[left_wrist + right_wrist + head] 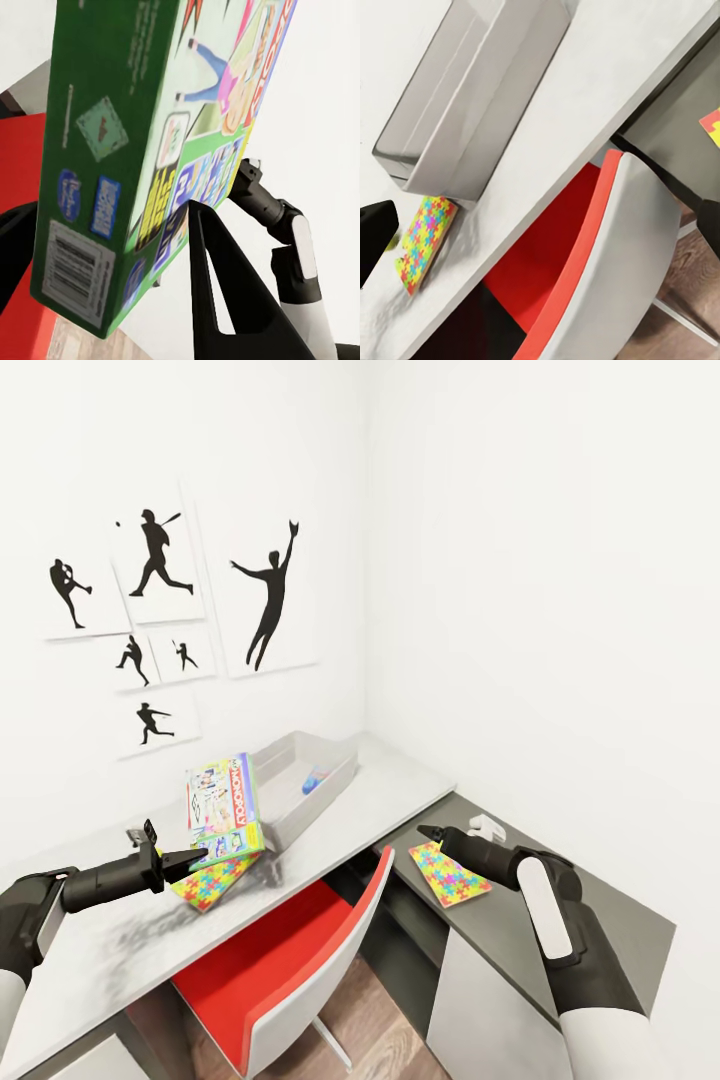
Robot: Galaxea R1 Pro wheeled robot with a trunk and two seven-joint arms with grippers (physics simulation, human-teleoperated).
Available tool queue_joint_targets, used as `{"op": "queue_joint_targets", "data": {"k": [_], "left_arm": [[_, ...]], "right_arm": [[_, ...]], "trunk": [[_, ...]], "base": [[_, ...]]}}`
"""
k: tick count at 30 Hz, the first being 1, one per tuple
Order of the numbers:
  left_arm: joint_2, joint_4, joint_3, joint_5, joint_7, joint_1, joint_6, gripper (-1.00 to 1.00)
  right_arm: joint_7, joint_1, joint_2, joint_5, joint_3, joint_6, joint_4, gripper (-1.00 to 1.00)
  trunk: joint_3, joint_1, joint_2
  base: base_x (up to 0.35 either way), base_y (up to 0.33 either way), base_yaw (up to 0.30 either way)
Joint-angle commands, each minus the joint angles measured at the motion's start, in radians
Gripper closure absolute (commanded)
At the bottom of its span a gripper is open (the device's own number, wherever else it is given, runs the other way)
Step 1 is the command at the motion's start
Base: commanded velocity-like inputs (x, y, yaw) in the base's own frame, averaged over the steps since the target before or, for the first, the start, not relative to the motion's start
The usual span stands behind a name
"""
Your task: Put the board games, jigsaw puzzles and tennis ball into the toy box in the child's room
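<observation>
Board game box [222, 800], pale green and blue with a red band and busy print, stands tilted on edge at centre left of the head view, clamped at its lower end between the jaws of the left gripper [196, 855]. It leans just beside the shallow light grey toy box [300, 785], which sits on the long white-topped table [110, 950]. Under the game, one multicoloured jigsaw puzzle square [213, 881] lies flat on the table. A second puzzle square [449, 873] lies on the lower dark grey side desk [620, 920] at centre right, with the right gripper [432, 834] at its upper edge; whether its jaws are open or closed I cannot tell. Something small and blue rests inside the toy box. A red and white chair [300, 950] stands tucked below the table.

The left wrist view adds the game's green underside [90, 150] with barcode, and one black finger [217, 285] against it. The right wrist view shows the toy box's sloping outer wall [472, 97] and the first puzzle [424, 240] from above the chair
</observation>
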Motion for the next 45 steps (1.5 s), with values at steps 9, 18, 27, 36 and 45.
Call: {"op": "queue_joint_targets", "data": {"k": [9,18,27,36,45], "left_arm": [[-0.001,0.000,-0.001,-0.002,-0.004,-0.001,0.009,1.00],[-0.001,0.000,0.000,-0.003,-0.004,-0.001,0.009,1.00],[0.000,0.000,-0.001,-0.003,-0.004,-0.001,0.009,1.00],[0.000,0.000,-0.001,-0.003,-0.004,-0.001,0.009,1.00],[0.001,0.000,0.000,-0.003,-0.004,-0.001,0.009,1.00]], "right_arm": [[0.011,-0.001,0.002,0.009,-0.003,0.005,0.000,-1.00],[0.011,-0.001,0.002,0.009,-0.003,0.004,0.000,-1.00],[0.010,-0.001,0.002,0.010,-0.004,0.004,0.000,-1.00],[0.010,-0.001,0.007,0.010,-0.003,0.004,-0.001,-1.00],[0.003,-0.001,0.003,0.008,-0.004,-0.044,0.001,-1.00]], "trunk": [[0.027,-0.034,0.062],[0.055,-0.069,0.125],[0.083,-0.103,0.188],[0.111,-0.138,0.251],[0.140,-0.172,0.314]], "base": [[0.000,0.000,0.000],[0.000,0.000,0.000],[0.000,0.000,0.000],[0.000,0.000,0.000],[0.000,0.000,0.000]]}}
